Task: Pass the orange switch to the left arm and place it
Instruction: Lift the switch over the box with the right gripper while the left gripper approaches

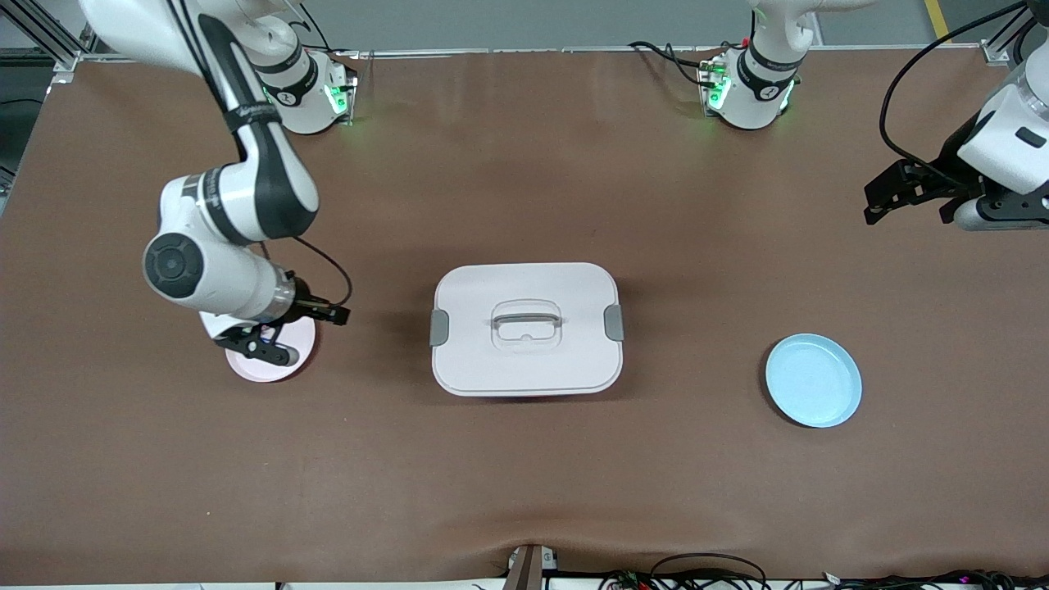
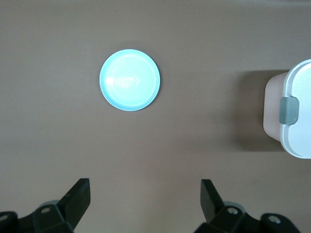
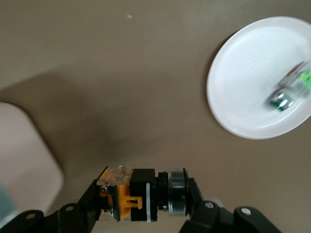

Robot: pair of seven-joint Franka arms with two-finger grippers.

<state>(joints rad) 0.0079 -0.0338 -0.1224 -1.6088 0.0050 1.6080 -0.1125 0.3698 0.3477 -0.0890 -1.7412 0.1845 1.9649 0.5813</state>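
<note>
My right gripper (image 1: 310, 335) is shut on the orange switch (image 3: 127, 200), which has a black body, an orange centre and a silver end. It holds the switch in the air, over the edge of a pale pink plate (image 1: 246, 366) toward the right arm's end of the table. In the right wrist view the gripper (image 3: 143, 196) holds the switch across its length. The white box (image 1: 526, 328) with grey latches stands at the table's middle. My left gripper (image 1: 881, 201) is open and empty, high over the left arm's end of the table.
A clear-and-green switch (image 3: 290, 91) lies in the pale plate (image 3: 243, 77). A light blue plate (image 1: 813, 379) sits empty toward the left arm's end, nearer the front camera than the box. It also shows in the left wrist view (image 2: 129, 80), beside the box's latch (image 2: 290, 109).
</note>
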